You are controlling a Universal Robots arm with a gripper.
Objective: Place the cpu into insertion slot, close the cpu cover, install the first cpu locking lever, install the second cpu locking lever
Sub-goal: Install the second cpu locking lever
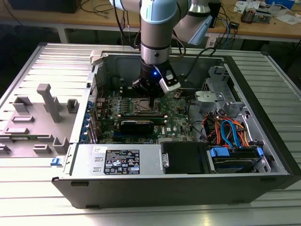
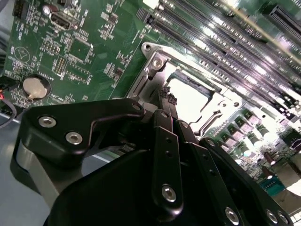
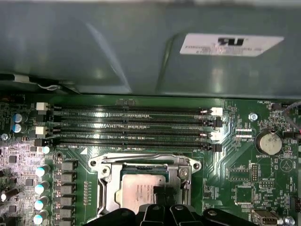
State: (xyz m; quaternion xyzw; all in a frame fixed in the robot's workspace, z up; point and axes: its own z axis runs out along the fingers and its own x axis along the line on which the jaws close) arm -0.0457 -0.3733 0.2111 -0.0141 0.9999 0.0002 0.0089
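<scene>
The cpu lies flat in the insertion slot of the green motherboard, its pale metal top facing up; in the second wrist view the same chip shows as a bright square inside the socket's metal surround. The cpu cover shows as a silver frame around the chip, with its upper bar running along the side nearest the memory slots; whether it lies fully down on the socket cannot be told. Beside the chip a thin bent metal lever rests along the socket edge in the second wrist view.

The gripper stands directly over the socket, its black fingertips drawn close together with hardly any gap, and they reach down at the chip's edge. They do not pinch the chip; whether they touch it cannot be told. In the exterior view the gripper hangs from the grey arm down into the open computer case, above the socket region of the board.

Four long black memory slots lie just beyond the socket, parallel to one another. A round coin battery sits on the board well apart from the socket; in the second wrist view it shows near the gripper's black linkage. In the exterior view, blue and orange cables bundle toward the exterior view's right, and a grey fixture rests on the table at its left.
</scene>
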